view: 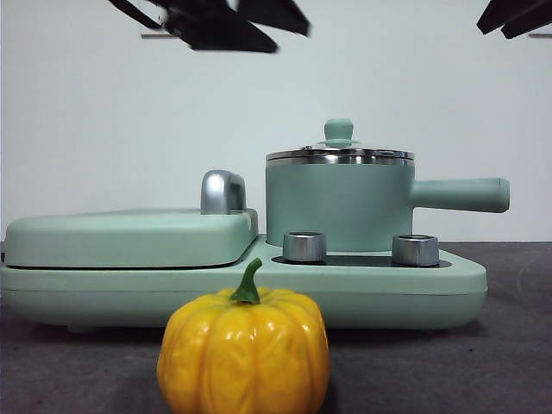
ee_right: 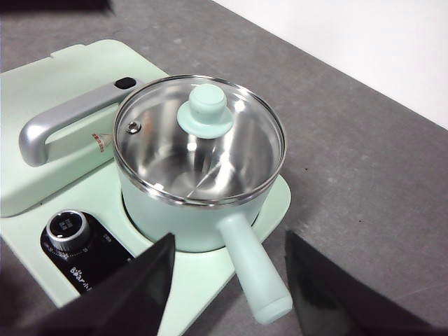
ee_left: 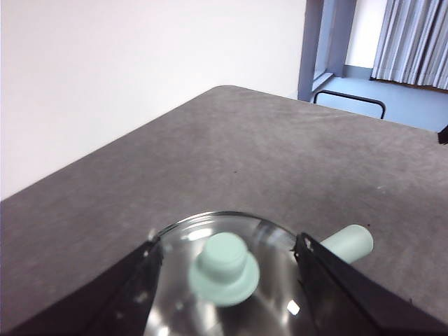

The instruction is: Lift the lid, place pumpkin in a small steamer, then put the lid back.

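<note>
The yellow-orange pumpkin (view: 246, 349) with a green stem stands on the grey table, close in front. Behind it the mint-green small steamer (view: 336, 207) sits on the cooker with its long handle (view: 461, 194) pointing right. The glass lid (view: 339, 155) rests on the steamer, shown from above as the lid (ee_right: 199, 136). My left gripper (ee_left: 227, 243) is open, still well above and left of the lid (ee_left: 217, 280), its jaws not yet around the mint knob (ee_left: 224, 269); it is the blurred dark shape (view: 226, 26) at the top. My right gripper (ee_right: 229, 238) is open, high above the steamer (ee_right: 203, 203), at the top right corner (view: 516, 15).
The steamer stands on a wide mint-green cooker base (view: 379, 289). To its left lies a flat griddle cover (view: 129, 237) with a silver handle (view: 222, 191). Two steel knobs (view: 304, 246) (view: 415, 250) stand in front of the pot. A black dial (ee_right: 68, 229) sits on the base.
</note>
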You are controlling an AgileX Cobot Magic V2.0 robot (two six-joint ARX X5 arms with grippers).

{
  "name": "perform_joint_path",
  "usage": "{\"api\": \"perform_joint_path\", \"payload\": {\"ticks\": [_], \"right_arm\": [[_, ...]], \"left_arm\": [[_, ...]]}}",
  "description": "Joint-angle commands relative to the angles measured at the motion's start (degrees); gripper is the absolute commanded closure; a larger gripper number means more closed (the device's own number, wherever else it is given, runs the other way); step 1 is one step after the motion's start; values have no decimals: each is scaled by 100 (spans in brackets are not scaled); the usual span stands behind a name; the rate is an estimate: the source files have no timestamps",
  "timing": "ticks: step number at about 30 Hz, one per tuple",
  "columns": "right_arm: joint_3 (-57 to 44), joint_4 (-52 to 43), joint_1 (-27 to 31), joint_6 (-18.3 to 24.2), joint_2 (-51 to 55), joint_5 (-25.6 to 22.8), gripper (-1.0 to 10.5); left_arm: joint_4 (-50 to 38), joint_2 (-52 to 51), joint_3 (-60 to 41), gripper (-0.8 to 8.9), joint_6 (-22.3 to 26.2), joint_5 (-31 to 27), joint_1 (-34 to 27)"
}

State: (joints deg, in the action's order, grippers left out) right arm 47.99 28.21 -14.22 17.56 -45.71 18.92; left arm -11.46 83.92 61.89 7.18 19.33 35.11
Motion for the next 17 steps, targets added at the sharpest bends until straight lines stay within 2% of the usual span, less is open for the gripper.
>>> {"api": "perform_joint_path", "payload": {"ticks": [1,8,17], "right_arm": [[125,-59,-31,-94,-13,13,696],[125,-59,-28,-107,-13,13,696],[125,-59,-28,-107,-13,13,696]], "left_arm": [[-131,413,280,506,-81,-42,127],[-138,1300,859,505,-79,-42,278],[-146,1781,970,505,118,-50,278]]}}
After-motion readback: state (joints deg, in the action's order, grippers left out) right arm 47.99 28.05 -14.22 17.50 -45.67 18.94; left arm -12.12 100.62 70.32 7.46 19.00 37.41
